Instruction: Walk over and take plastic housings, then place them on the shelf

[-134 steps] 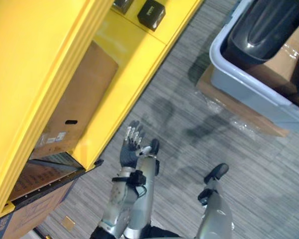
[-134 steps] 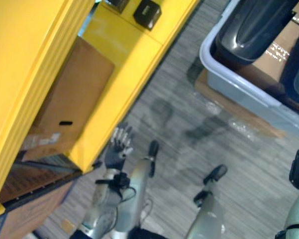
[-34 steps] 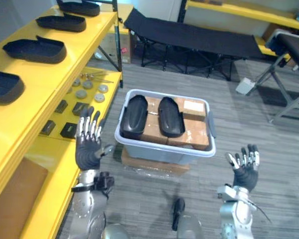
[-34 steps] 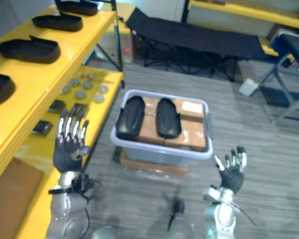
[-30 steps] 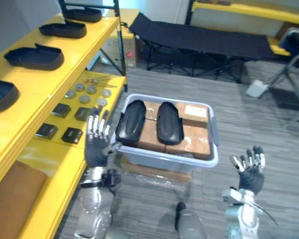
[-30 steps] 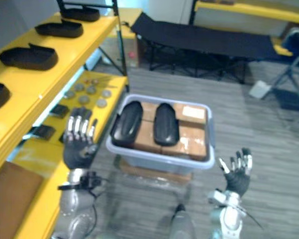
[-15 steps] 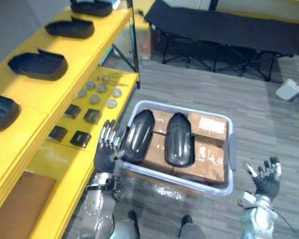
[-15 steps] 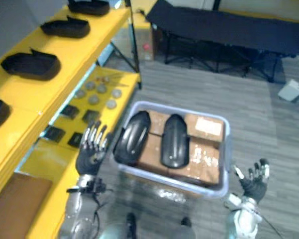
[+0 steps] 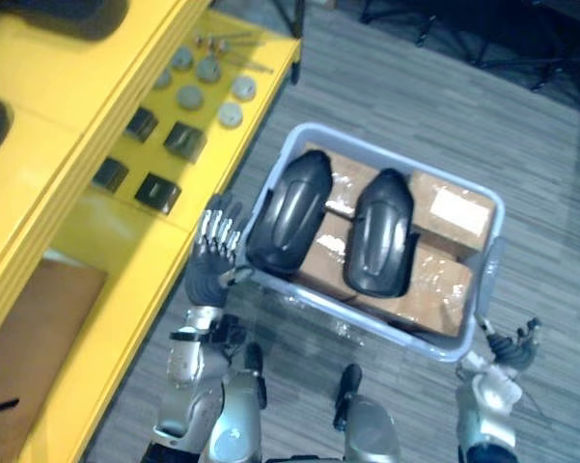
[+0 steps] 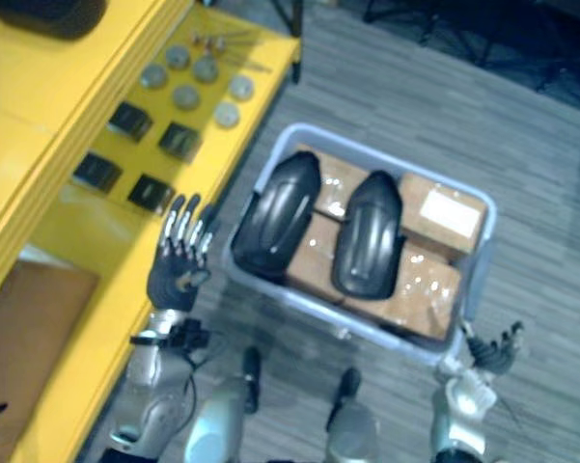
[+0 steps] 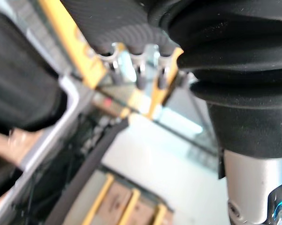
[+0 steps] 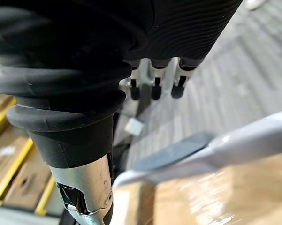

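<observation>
Two black plastic housings lie side by side on brown boxes inside a grey bin (image 9: 463, 342): the left housing (image 9: 290, 210) and the right housing (image 9: 377, 232). My left hand (image 9: 212, 262) is raised with straight fingers just left of the bin's near left corner, holding nothing. My right hand (image 9: 510, 345) hovers with spread fingers by the bin's near right corner, also empty. The yellow shelf (image 9: 48, 145) runs along the left side. In the left wrist view the bin's rim (image 11: 61, 112) passes close by the hand.
The lower yellow shelf level carries small black blocks (image 9: 157, 192) and round grey discs (image 9: 189, 96). A brown cardboard sheet (image 9: 29, 357) lies on the shelf's near part. Grey striped carpet (image 9: 405, 106) surrounds the bin.
The camera has tilted down and come closer, so the bin now sits right below. Both hands are spread and empty, now at the bin's near corners.
</observation>
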